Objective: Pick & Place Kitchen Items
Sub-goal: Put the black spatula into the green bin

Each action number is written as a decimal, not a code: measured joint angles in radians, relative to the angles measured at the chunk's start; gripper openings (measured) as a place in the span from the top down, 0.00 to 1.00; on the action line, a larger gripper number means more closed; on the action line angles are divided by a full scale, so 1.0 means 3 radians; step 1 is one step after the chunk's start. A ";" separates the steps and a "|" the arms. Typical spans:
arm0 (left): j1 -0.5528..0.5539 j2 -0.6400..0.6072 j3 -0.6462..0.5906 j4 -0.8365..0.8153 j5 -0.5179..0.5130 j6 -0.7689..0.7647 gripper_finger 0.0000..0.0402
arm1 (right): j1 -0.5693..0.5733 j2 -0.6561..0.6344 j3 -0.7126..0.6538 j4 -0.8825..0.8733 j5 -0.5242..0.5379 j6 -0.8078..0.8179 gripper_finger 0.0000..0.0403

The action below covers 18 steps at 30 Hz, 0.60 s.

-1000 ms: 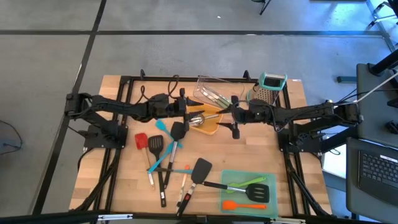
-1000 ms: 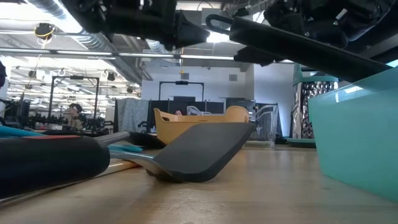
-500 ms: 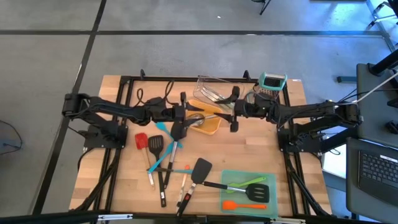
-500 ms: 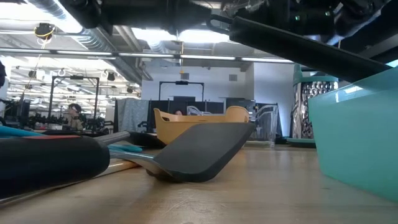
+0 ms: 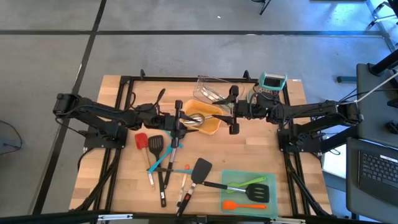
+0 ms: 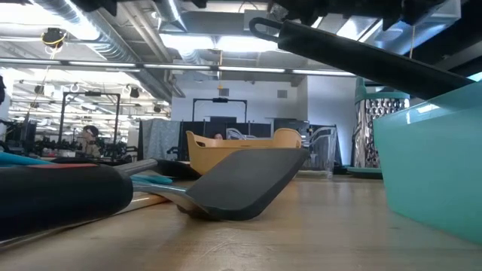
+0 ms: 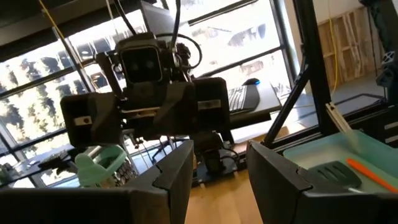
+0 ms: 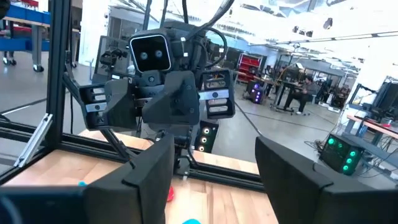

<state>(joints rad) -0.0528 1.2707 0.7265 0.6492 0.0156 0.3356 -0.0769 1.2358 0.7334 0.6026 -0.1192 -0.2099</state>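
Landmark: orange tray (image 5: 205,122), mid-table.

Left gripper (image 5: 176,122) sits at the tray's left edge, raised. Fingers (image 7: 180,180) spread with a clear gap, pinching nothing. Reads as between picks, likely lining up on the loose pile.

Right gripper (image 5: 233,112) sits at the tray's right edge, fingers (image 8: 155,174) spread wide, nothing between them. Waiting.

Kitchen items:
- steel scoop (image 5: 194,119) already in the orange tray
- loose pile (image 5: 165,158) in front of the tray: red spatula (image 5: 141,140), black and teal tools, all flat on the table, so not sorted yet
- black spatula (image 5: 200,169) further forward, its handle pointing toward the front edge
- green and orange tools already in the teal-green tray

Clear tray (image 5: 211,90) behind the orange one holds something; can't tell what.
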 joint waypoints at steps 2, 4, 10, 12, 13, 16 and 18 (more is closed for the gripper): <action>0.0000 -0.0016 0.0000 -0.0006 0.0007 0.0001 0.64 | 0.0000 0.0000 0.0000 0.0001 0.0000 0.0000 0.44; 0.0002 -0.0015 0.0000 -0.0014 0.0007 0.0018 0.64 | 0.0000 0.0000 0.0000 -0.0003 0.0000 0.0005 0.44; 0.0032 -0.0015 0.0000 0.0026 0.0003 -0.0149 0.64 | 0.0000 0.0000 0.0000 -0.0001 0.0010 0.0040 0.44; 0.0027 -0.0015 0.0000 -0.0001 0.0002 -0.0307 0.64 | 0.0000 0.0000 0.0000 -0.0001 0.0011 0.0045 0.44; 0.0012 -0.0015 0.0000 -0.0025 0.0001 -0.0376 0.64 | 0.0000 0.0000 0.0000 0.0001 0.0011 0.0052 0.44; -0.0088 -0.0094 0.0075 -0.0440 -0.0122 -0.0593 0.64 | 0.0000 0.0000 0.0000 0.0027 0.0010 0.0099 0.44; -0.0182 -0.0157 0.0215 -0.0956 -0.0344 -0.0742 0.64 | 0.0000 0.0000 0.0000 0.0027 0.0010 0.0182 0.44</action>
<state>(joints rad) -0.1074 1.2235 0.7911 0.3625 -0.0877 0.1129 -0.0769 1.2358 0.7334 0.6106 -0.1162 -0.1553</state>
